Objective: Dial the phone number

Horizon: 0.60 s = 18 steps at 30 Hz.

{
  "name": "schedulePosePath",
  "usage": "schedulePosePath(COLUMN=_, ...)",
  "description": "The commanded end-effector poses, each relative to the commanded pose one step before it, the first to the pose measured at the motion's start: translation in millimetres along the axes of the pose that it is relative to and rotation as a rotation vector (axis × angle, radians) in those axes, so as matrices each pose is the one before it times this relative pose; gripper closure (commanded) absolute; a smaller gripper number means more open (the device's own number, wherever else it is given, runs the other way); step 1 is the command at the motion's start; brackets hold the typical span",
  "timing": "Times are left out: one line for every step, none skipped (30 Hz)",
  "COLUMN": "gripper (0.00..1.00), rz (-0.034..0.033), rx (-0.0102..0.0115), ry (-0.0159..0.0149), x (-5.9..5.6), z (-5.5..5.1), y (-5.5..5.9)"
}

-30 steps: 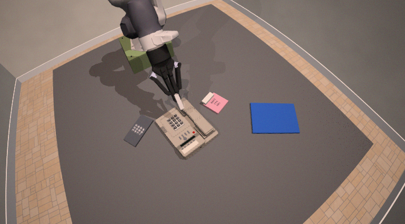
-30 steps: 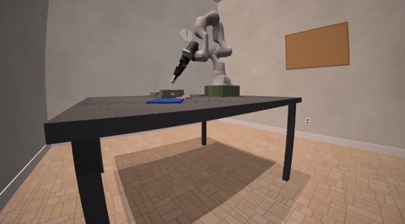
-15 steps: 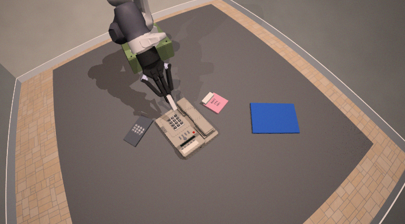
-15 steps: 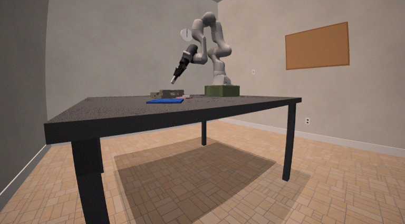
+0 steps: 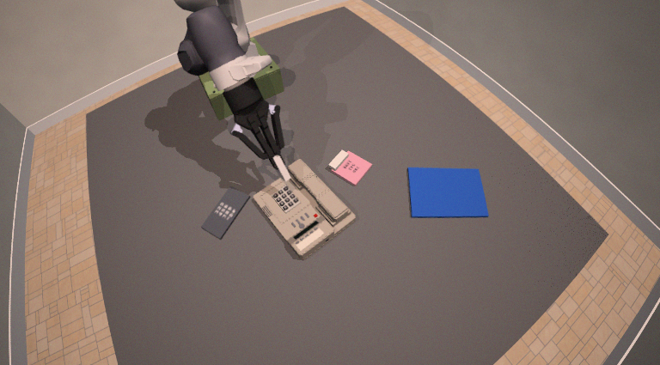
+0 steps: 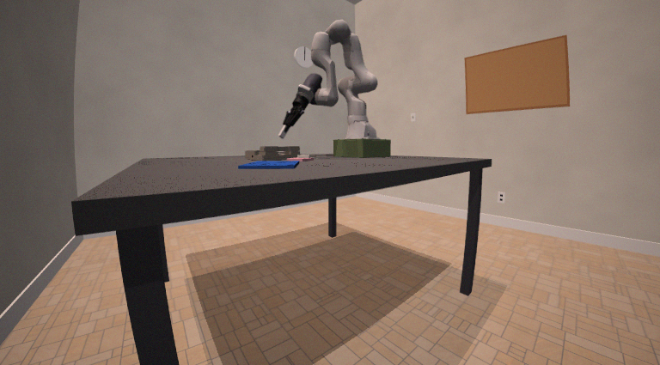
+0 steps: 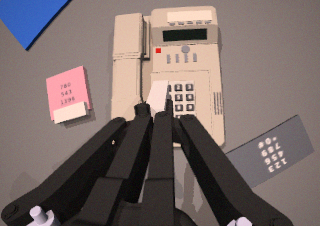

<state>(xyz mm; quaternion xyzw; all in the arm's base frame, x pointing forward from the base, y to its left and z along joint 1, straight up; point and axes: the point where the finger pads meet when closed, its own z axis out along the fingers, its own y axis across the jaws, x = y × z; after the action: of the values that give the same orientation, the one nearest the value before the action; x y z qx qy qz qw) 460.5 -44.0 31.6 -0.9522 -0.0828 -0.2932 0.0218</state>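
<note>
A beige desk phone lies on the dark table, its handset in the cradle. Its dark keypad faces up. A pink note with small writing lies beside the handset side. My gripper is shut and empty. Its pale fingertips hover a little above the keypad's edge nearest the handset, tilted down toward it. In the side view the tips stand clear above the phone.
A dark grey remote-like keypad lies on the phone's other side. A blue flat pad lies beyond the note. The green arm base stands at the back of the table.
</note>
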Motion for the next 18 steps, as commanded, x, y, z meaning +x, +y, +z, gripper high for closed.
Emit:
schedulePosePath(gripper=1.0, rz=0.01028, rx=0.00159, ry=0.01401, x=0.11, z=5.05, y=0.04)
schedulePosePath(gripper=1.0, rz=-0.00001, rx=-0.00001, ry=0.0, x=-1.7, z=2.43, y=0.0)
schedulePosePath(gripper=1.0, rz=-0.00001, rx=-0.00001, ry=0.0, x=-1.83, z=2.62, y=0.0)
schedulePosePath(gripper=1.0, rz=0.00002, rx=0.00002, ry=-0.00001, x=-1.96, z=2.78, y=-0.01)
schedulePosePath(gripper=1.0, rz=0.0, rx=0.00001, ry=0.0, x=-2.05, z=2.92, y=0.0)
schedulePosePath(gripper=1.0, rz=-0.00002, rx=-0.00002, ry=0.0, x=-2.11, z=3.04, y=0.01)
schedulePosePath(gripper=1.0, rz=0.0, rx=0.0, ry=0.0, x=-2.17, z=3.1, y=0.0)
schedulePosePath(gripper=1.0, rz=0.00001, rx=0.00001, ry=0.0, x=-2.2, z=3.13, y=0.0)
schedulePosePath(gripper=1.0, rz=0.0, rx=0.0, ry=0.0, x=0.0, z=0.0, y=0.0)
schedulePosePath(gripper=1.0, rz=0.0, rx=0.0, ry=0.0, x=0.0, z=0.0, y=0.0)
schedulePosePath(gripper=1.0, rz=0.00002, rx=0.00002, ry=0.0, x=-2.2, z=3.12, y=-0.01)
schedulePosePath(gripper=1.0, rz=-0.00001, rx=-0.00001, ry=0.0, x=-2.14, z=3.07, y=0.01)
schedulePosePath(gripper=1.0, rz=-0.00001, rx=-0.00001, ry=0.0, x=-2.07, z=2.97, y=0.0)
schedulePosePath(gripper=1.0, rz=0.00001, rx=0.00001, ry=0.0, x=-1.98, z=2.83, y=0.0)
schedulePosePath(gripper=1.0, rz=0.00002, rx=0.00002, ry=0.0, x=-1.86, z=2.64, y=-0.01)
schedulePosePath(gripper=1.0, rz=-0.00003, rx=-0.00002, ry=0.0, x=-1.68, z=2.43, y=0.01)
schedulePosePath(gripper=1.0, rz=0.00002, rx=0.00001, ry=0.0, x=-1.53, z=2.17, y=-0.01)
schedulePosePath(gripper=1.0, rz=-0.00001, rx=-0.00001, ry=0.0, x=-1.32, z=1.9, y=0.01)
